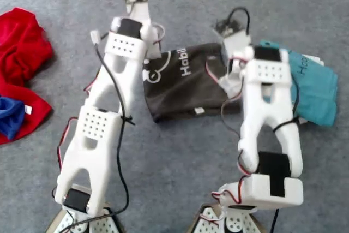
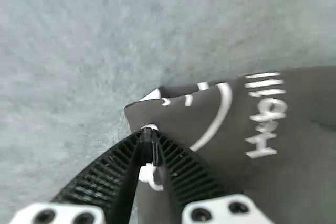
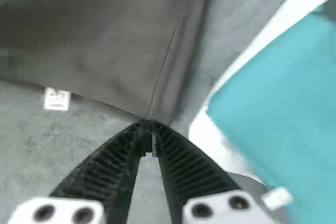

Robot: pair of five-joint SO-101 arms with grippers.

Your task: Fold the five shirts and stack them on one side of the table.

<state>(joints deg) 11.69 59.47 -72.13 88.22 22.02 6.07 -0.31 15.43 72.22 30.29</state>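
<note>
Left arm (image 1: pixel 109 91) is stretched forward over the worktop (image 1: pixel 180 162), with its wrist above the far-left corner of the dark shirt (image 1: pixel 185 88). Left gripper (image 2: pixel 149 132): fingers pressed together, pinching that corner. A bit of white shows between them.

Right arm (image 1: pixel 267 113) is folded back on itself, elbow near the base and wrist over the shirt's right edge. Right gripper (image 3: pixel 148 125): fingers closed, tips meeting right on the hem corner. The cloth tapers into the tips, so it looks nipped.

The dark shirt sits mid-worktop between the two arms. It is dark grey to black, roughly folded into a rectangle and lying flat. A seam runs down to the right fingers.

- Print: white lettering (image 2: pixel 268 119) beside a white circular logo (image 2: pixel 220 108), on the half nearer the left arm.
- Label: small white label (image 3: pixel 56 99) at the near hem, text too small to read.

The teal shirt (image 1: pixel 313 88) is folded flat on the right side, just beside the dark shirt's right edge. It carries dark print near the top. A white layer (image 3: pixel 247 66) sticks out from under it, but I can't tell what it is.

The red shirt (image 1: pixel 22 47) is crumpled at the left edge of the worktop, well apart from the arms. A blue shirt (image 1: pixel 11 115) is bunched on its near part.
</note>
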